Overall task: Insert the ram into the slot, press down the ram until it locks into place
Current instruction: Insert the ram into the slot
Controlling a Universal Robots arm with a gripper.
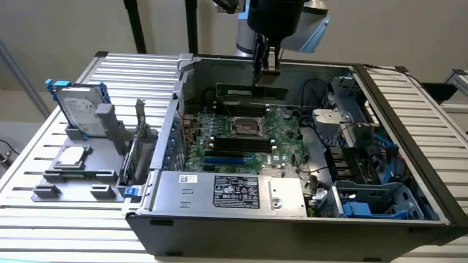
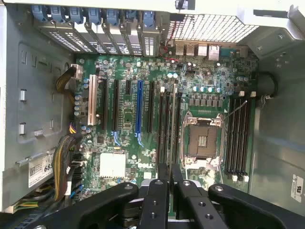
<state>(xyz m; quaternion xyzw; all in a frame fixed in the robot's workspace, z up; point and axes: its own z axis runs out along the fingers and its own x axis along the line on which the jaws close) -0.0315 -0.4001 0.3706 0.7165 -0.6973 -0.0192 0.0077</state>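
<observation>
Ram (image 1: 252,91) hangs level in the air inside the open case (image 1: 219,224), near its middle and above the motherboard (image 1: 281,131), touching no socket. On the table (image 1: 44,235), toward its left edge, a grey fixture (image 1: 55,178) carries an upright hard drive (image 1: 79,109) and a square processor chip (image 1: 73,156). Just beside the fixture, the case lies with its open side up. On the board, the slot (image 1: 235,143), one of four parallel black sockets, lies toward the case's front wall. A shorter blue socket (image 1: 227,160) runs alongside it, and the processor socket (image 1: 246,126) sits behind it. The pincer (image 1: 257,82) hangs from above, clamped narrow on the ram's upper edge near the middle of its length. In the wrist view the pincer (image 2: 169,174) has its fingers close together over the motherboard (image 2: 128,119). A thin dark strip between them seems to be the ram seen edge-on. At the case's right front corner sit blue drive brackets (image 1: 365,207).
</observation>
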